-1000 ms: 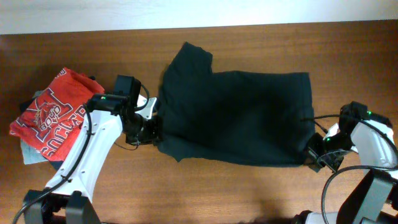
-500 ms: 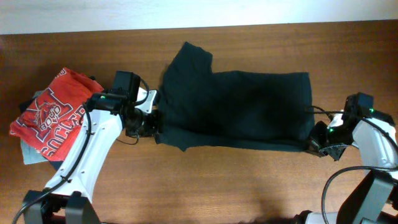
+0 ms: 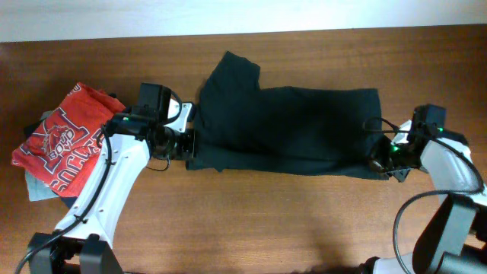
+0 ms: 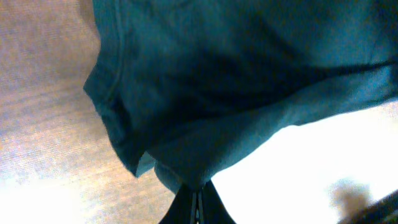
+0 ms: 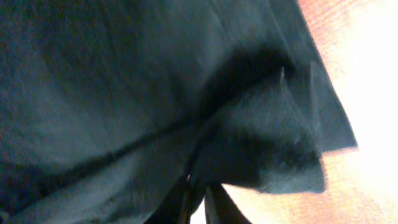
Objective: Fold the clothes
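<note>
the clothes (image 3: 289, 129), one plain very dark garment, are lying across the middle of the wooden bench (image 3: 304, 228), running left to right. a sleeve (image 3: 232, 72) is sticking out toward the far side at the left end. the near edge is showing as a fairly straight line stretching between the two tools.

the left tool (image 3: 187, 144) is sitting at the near left corner of the clothes. in the left wrist view its fingers (image 4: 198, 205) are pressed together with no gap, and the cloth's edge is running down into them, so this tool is closed and gripping the clothes. the fabric above the tips is bunching into soft folds, with the wood of the bench showing to the left of it.

the right tool (image 3: 379, 161) is sitting at the near right corner of the clothes. in the right wrist view its two dark fingers (image 5: 180, 202) are standing with a slim gap between them, and folded layers of fabric are crowding right at the tips. whether cloth is being pinched there cannot be told.

a red shirt (image 3: 65, 141) with white lettering is lying crumpled at the left end of the bench, well apart from the clothes, with the left arm (image 3: 114, 183) passing between them. a grey piece (image 3: 34, 186) is showing under its near edge.
</note>
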Robot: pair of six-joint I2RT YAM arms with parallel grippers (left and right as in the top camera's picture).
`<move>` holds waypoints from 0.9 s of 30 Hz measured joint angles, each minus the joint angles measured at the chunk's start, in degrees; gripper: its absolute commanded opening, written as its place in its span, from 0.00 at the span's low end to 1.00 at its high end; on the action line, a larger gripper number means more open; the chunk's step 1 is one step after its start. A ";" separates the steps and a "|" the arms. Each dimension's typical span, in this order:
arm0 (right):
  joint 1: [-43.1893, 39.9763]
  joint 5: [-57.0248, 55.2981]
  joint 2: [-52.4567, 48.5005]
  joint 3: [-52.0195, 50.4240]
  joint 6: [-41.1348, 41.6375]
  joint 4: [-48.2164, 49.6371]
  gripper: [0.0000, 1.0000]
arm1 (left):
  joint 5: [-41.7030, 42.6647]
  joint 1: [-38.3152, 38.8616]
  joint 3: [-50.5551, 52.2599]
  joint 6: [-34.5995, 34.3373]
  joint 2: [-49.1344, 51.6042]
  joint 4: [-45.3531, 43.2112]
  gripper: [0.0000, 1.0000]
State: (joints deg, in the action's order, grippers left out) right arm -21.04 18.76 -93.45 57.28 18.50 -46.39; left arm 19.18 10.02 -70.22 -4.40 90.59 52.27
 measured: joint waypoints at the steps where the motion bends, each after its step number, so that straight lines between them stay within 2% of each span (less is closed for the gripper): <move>1: 0.17 0.00 -0.52 0.00 0.33 1.05 0.09 | -0.15 0.00 0.00 0.39 0.00 -0.72 0.01; 6: 0.26 0.00 -1.60 0.00 1.60 5.77 0.09 | -1.05 0.00 -0.11 1.97 0.76 -4.17 0.01; 7: 0.26 0.00 -1.60 0.00 2.03 6.56 0.13 | -1.25 0.00 -0.11 2.16 1.14 -4.79 0.02; 8: 0.26 0.00 -1.60 0.00 2.36 7.21 0.21 | -1.46 0.00 -0.11 2.38 1.60 -5.31 0.06; 9: 0.26 0.00 -1.60 0.00 2.86 7.76 0.44 | -1.62 0.00 -0.13 2.75 2.03 -5.73 0.11; 10: 0.26 0.00 -1.60 0.00 3.04 8.31 0.58 | -1.77 0.00 -0.13 3.10 2.51 -6.23 0.16; 14: 0.26 0.00 -1.62 0.00 3.17 10.80 0.64 | -2.56 0.00 -0.17 4.13 4.33 -8.31 0.69; 15: 0.26 0.00 -1.62 0.00 3.21 11.30 0.64 | -2.86 0.00 -0.17 4.37 4.59 -8.66 0.73; 21: 0.26 1.73 -1.62 0.00 3.34 11.56 0.65 | -5.40 0.00 -1.01 4.63 4.90 -8.44 0.74; 27: 0.26 4.44 -1.62 0.04 2.69 7.17 0.64 | -6.01 0.04 -7.06 6.10 4.90 -0.20 0.71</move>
State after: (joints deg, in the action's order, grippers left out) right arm -20.78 23.20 -95.07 57.32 21.19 -39.22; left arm 13.17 10.07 -77.28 1.69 95.48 52.07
